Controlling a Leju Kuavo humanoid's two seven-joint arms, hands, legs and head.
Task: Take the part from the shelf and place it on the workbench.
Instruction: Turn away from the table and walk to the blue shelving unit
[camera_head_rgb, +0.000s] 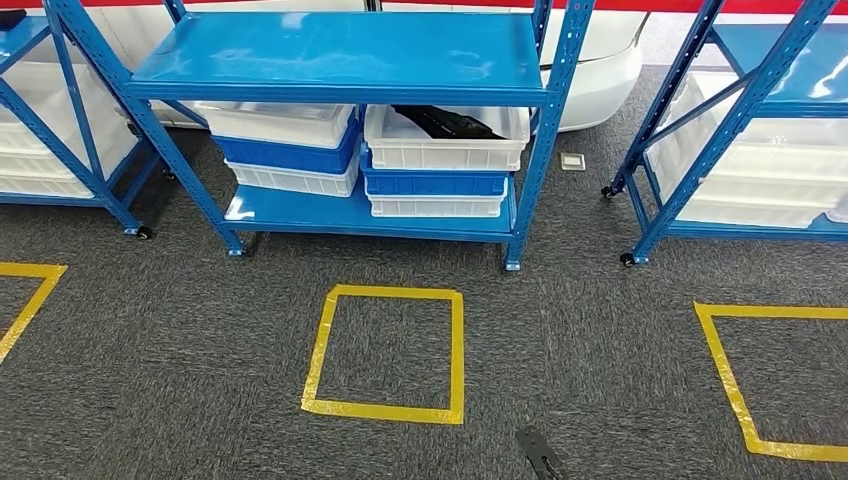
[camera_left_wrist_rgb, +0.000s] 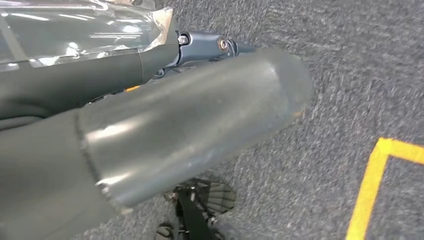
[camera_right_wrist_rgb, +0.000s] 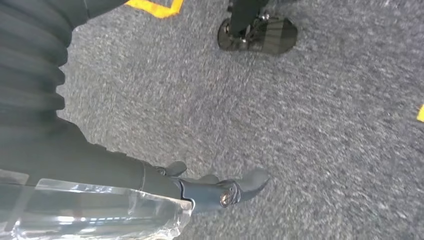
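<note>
Two stacks of white and blue plastic crates (camera_head_rgb: 292, 150) occupy the lower level of the blue steel shelf (camera_head_rgb: 340, 55). One long black part (camera_head_rgb: 447, 122) lies in the top right white crate (camera_head_rgb: 446, 140). Left hand (camera_left_wrist_rgb: 210, 47) and right hand (camera_right_wrist_rgb: 220, 189) hang over grey carpet (camera_head_rgb: 560, 340), holding nothing; finger spread cannot be determined.

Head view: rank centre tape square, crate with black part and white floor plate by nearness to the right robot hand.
1. Tape square, floor ahead.
2. Crate, on the shelf, right stack.
3. Floor plate, behind the shelf.
</note>
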